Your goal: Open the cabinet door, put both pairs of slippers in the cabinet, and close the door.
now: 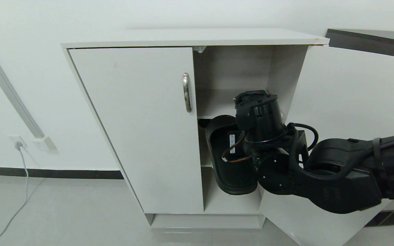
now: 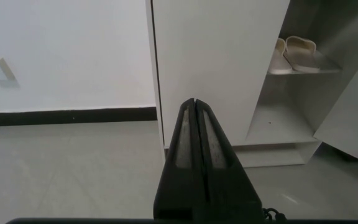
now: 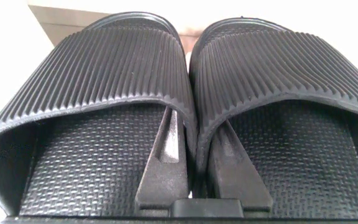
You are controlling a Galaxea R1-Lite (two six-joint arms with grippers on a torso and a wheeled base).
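Observation:
The white cabinet [image 1: 197, 37] has its right door [image 1: 347, 102] swung open and its left door [image 1: 139, 126] shut. A pair of black ribbed slippers [image 1: 229, 160] hangs on edge at the open right half, below the upper shelf. My right gripper [image 3: 194, 134] is shut on the slippers [image 3: 123, 68], its fingers [image 3: 166, 155] pinching the two inner side walls together. A pair of beige slippers [image 2: 297, 53] lies on a shelf inside the cabinet. My left gripper [image 2: 194, 106] is shut on nothing, well above the floor, well in front of the cabinet's left door.
The left door carries a metal handle [image 1: 186, 92] at its inner edge. A wall socket with a cable [image 1: 19, 143] sits on the wall to the left. Bare grey floor [image 1: 63, 212] stretches in front of the cabinet. A dark-topped unit [image 1: 371, 39] stands behind the open door.

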